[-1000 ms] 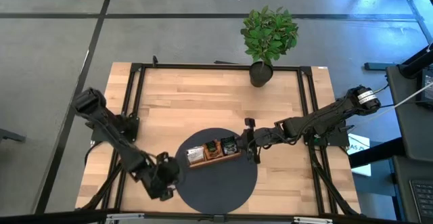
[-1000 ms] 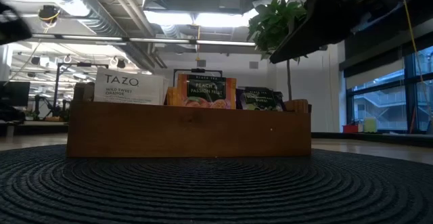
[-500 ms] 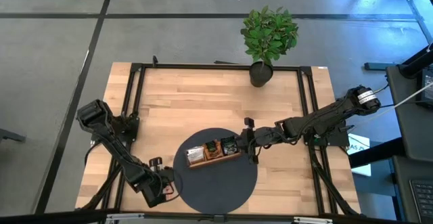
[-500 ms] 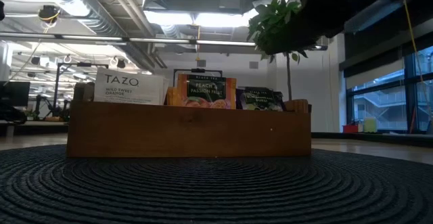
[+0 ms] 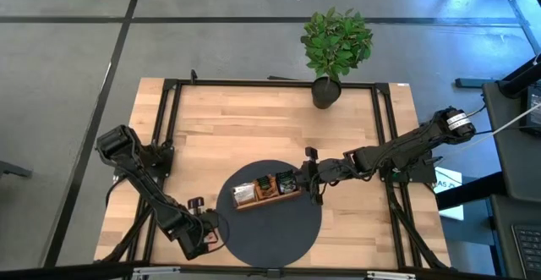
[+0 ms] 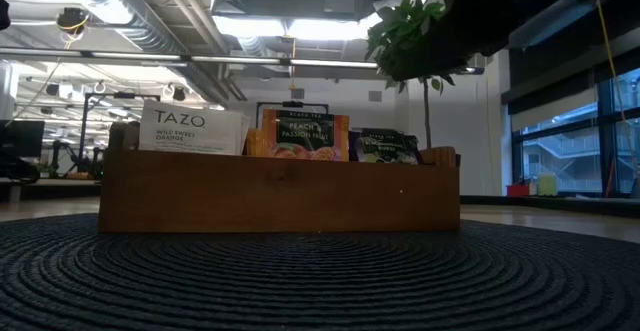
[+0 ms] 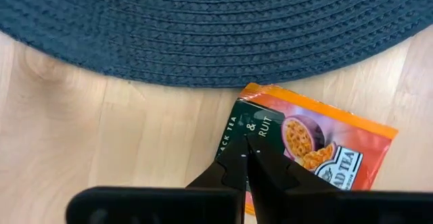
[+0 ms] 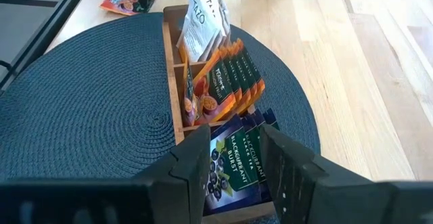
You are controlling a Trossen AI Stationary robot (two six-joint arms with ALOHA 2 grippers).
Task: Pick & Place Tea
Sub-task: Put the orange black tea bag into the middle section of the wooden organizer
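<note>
Tea sachets are standing in three groups in the wooden tray (image 5: 267, 194) on the round dark mat (image 5: 279, 229): white (image 8: 203, 17), orange (image 8: 226, 75) and dark blueberry (image 8: 237, 156). One orange sachet (image 7: 308, 149) is lying on the bench by the mat's edge, near the front-left corner, with the left claw (image 7: 247, 146) pressed together on it, seen by both wrist cameras. The right claw (image 8: 233, 160) is hanging spread over the tray.

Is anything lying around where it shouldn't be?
Yes: one orange passion-fruit tea sachet lies flat on the bare light wooden table, just off the round dark woven mat, while the other sachets stand in the brown wooden tray. The left gripper, shut, is pressing down on it.
</note>
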